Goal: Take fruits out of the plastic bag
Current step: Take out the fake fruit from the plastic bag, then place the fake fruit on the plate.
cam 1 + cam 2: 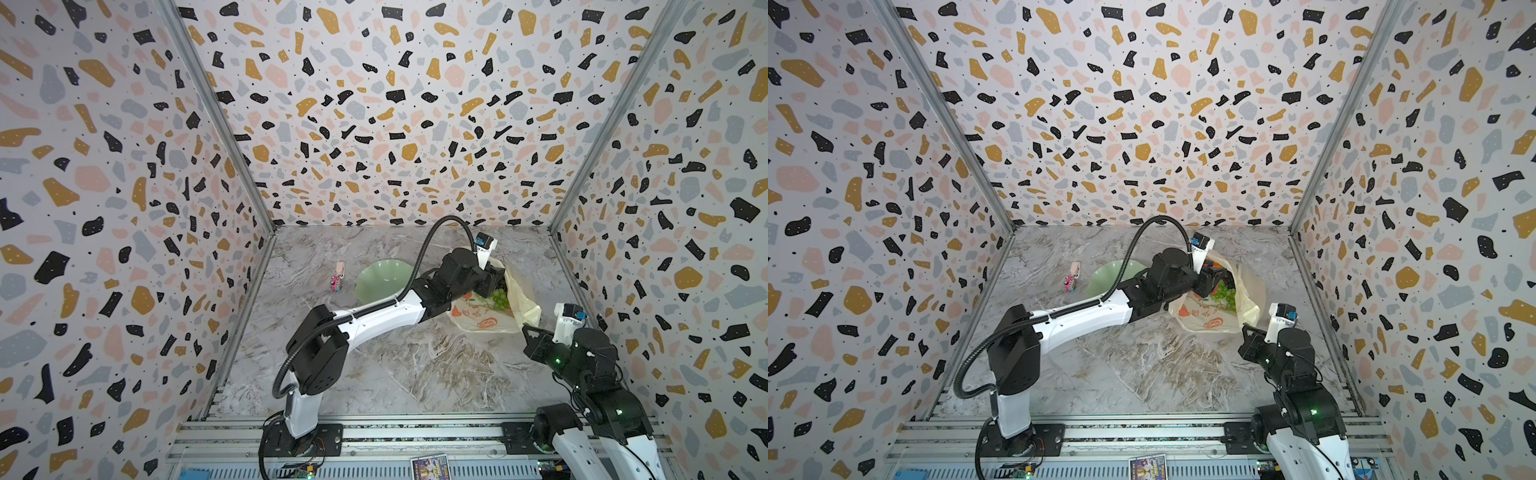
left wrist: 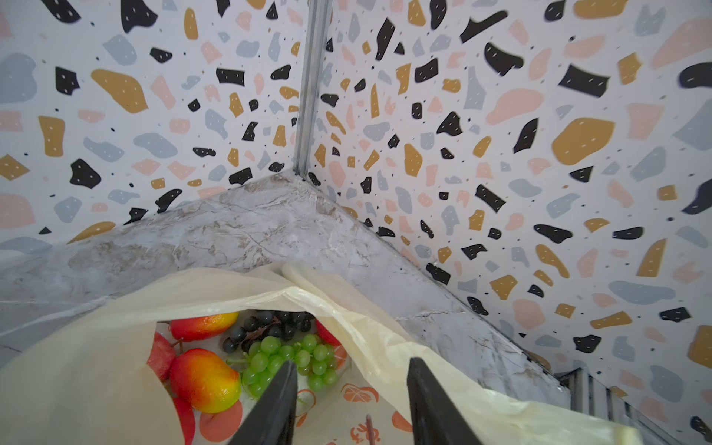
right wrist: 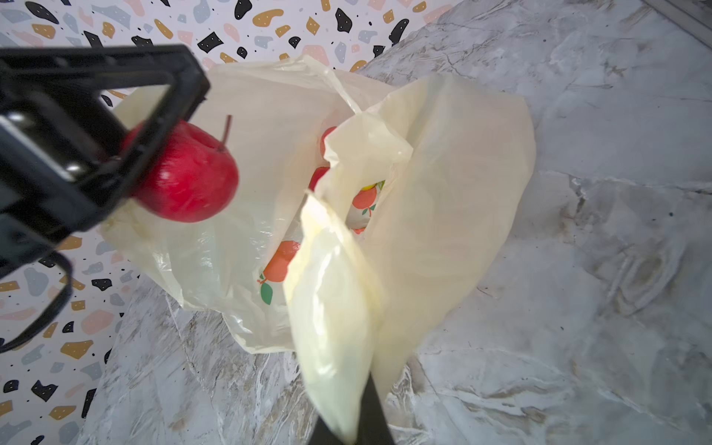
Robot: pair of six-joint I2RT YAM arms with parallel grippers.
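Note:
The plastic bag [image 1: 482,320] [image 1: 1208,320] lies at the back right of the table, its mouth open toward my left arm. In the left wrist view, fruits show inside the bag [image 2: 77,366]: green grapes [image 2: 289,358], black grapes [image 2: 269,323], two red-yellow peach-like pieces [image 2: 204,379] and a red apple [image 2: 162,354]. My left gripper [image 2: 350,362] [image 1: 494,282] hovers at the mouth. The right wrist view shows my left gripper's jaws holding a red apple [image 3: 188,177] above the bag [image 3: 443,192]. My right gripper [image 3: 370,385] [image 1: 525,328] is shut on the bag's near edge and holds it up.
A pale green plate [image 1: 380,278] [image 1: 1108,276] sits left of the bag, partly behind my left forearm. A tiny pink trinket [image 1: 336,282] and a small beige piece [image 1: 340,268] lie left of the plate. The right wall stands close to the bag.

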